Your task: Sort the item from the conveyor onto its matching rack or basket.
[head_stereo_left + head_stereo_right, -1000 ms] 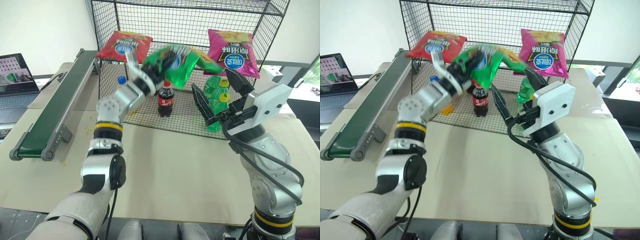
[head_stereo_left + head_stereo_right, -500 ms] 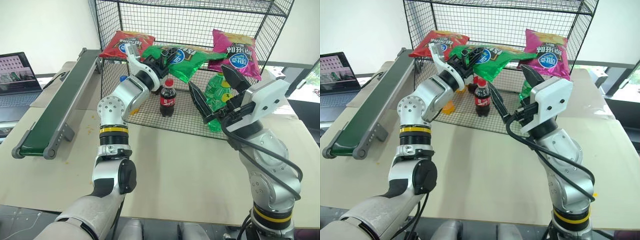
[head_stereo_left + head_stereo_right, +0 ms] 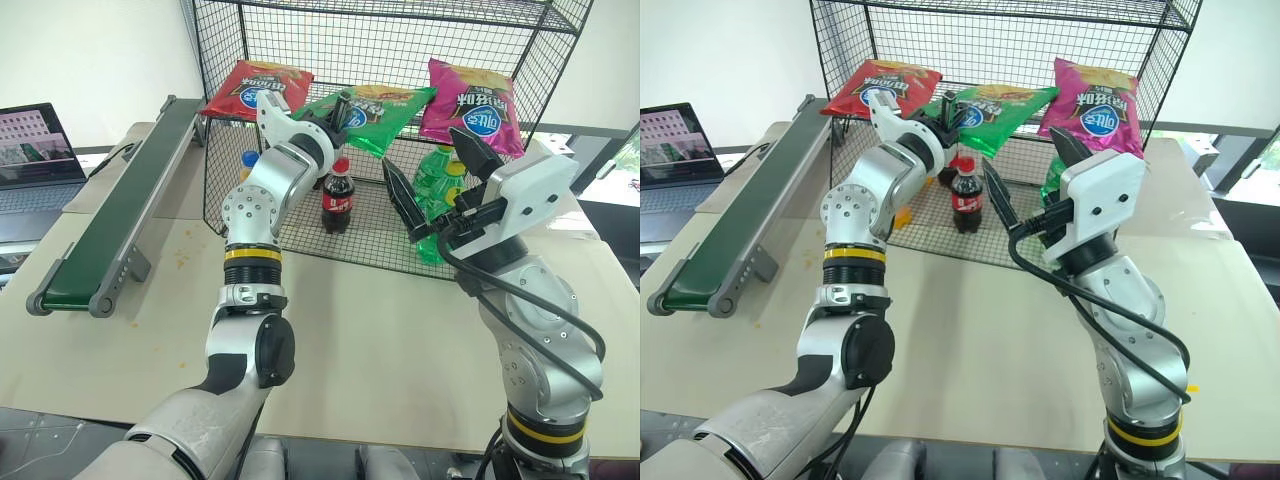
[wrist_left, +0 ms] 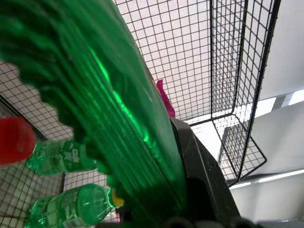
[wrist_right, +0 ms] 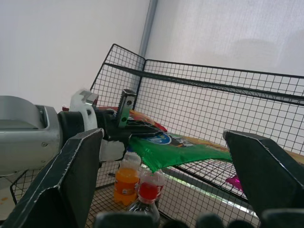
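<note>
At the wire rack's shelf, the left tool (image 3: pixel 322 118) grips the green bag (image 3: pixel 378 108); right tool (image 3: pixel 438 190) wide.

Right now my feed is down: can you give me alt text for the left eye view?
The left end effector, shut on the green snack bag, holds it at the black wire rack's shelf, between the red bag and the pink bag. The right end effector hangs open in front of the rack. The conveyor lies at the left.

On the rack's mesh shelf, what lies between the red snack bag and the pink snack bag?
The shiny green snack bag, held by the left end effector, lies between the red bag and the pink bag, in the head views.
</note>
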`<action>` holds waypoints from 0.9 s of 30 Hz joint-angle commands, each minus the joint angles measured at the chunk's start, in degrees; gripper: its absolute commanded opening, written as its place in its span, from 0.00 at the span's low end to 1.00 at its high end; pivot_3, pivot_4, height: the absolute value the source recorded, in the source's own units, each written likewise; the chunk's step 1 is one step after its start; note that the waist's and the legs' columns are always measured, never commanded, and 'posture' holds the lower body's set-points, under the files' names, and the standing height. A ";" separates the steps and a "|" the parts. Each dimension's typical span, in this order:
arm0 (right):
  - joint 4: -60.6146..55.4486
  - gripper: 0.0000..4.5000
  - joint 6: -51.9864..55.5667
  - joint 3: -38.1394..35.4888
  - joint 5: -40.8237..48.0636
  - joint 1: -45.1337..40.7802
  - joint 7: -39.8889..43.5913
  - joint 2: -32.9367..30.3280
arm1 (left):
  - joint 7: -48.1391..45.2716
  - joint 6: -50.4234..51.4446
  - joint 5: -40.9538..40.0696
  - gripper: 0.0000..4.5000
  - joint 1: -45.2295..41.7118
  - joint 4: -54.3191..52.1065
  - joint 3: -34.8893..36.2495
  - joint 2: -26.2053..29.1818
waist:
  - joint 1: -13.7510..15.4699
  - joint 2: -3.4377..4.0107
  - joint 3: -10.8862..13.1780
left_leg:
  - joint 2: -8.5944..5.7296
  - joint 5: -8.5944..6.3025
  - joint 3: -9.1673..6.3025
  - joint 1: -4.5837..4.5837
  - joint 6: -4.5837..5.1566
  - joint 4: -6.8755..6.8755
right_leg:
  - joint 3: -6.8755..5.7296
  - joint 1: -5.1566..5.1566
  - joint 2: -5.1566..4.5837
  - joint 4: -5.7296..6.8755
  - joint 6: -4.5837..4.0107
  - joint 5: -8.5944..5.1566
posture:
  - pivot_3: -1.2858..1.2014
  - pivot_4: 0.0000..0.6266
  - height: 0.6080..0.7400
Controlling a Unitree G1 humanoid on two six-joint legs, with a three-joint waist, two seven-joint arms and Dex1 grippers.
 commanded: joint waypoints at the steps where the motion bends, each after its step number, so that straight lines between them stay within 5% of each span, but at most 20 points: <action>1: -2.96 1.00 0.44 -0.18 -0.83 -0.11 -1.18 0.30 | -1.47 -5.40 2.59 0.02 -4.48 2.18 -0.05 -2.63 | 0.01 0.00 0.00 | 0.00 0.01 0.00 0.00 -0.01 0.00 | 0.00 0.00 0.00 0.00 0.00 0.00 | 0.52 0.24 1.00; 20: -3.86 1.00 1.57 -0.06 -1.89 -0.12 -2.44 1.14 | -5.02 -15.35 6.56 0.02 -12.06 15.38 -0.26 -6.83 | -0.02 -0.01 0.00 | -0.02 0.02 0.00 -0.01 0.00 -0.03 | 0.00 0.00 0.00 -0.03 0.02 -0.01 | 0.52 0.24 1.00; 23: -3.75 1.00 1.46 -0.04 -1.76 -0.15 -2.37 1.35 | -5.15 -16.06 6.59 0.20 -12.23 15.38 -0.26 -7.08 | -0.03 -0.01 0.00 | -0.01 0.02 0.00 -0.01 0.00 -0.04 | -0.01 0.00 0.00 -0.02 0.02 -0.01 | 0.52 0.24 1.00; 27: -3.73 1.00 1.42 0.11 -1.74 -0.10 -2.42 1.64 | -5.09 -14.35 6.26 0.59 -11.00 13.44 -0.79 -6.58 | -0.02 -0.01 0.00 | -0.01 0.02 0.00 -0.01 0.00 -0.03 | 0.00 0.00 0.00 -0.02 0.02 -0.01 | 0.52 0.24 1.00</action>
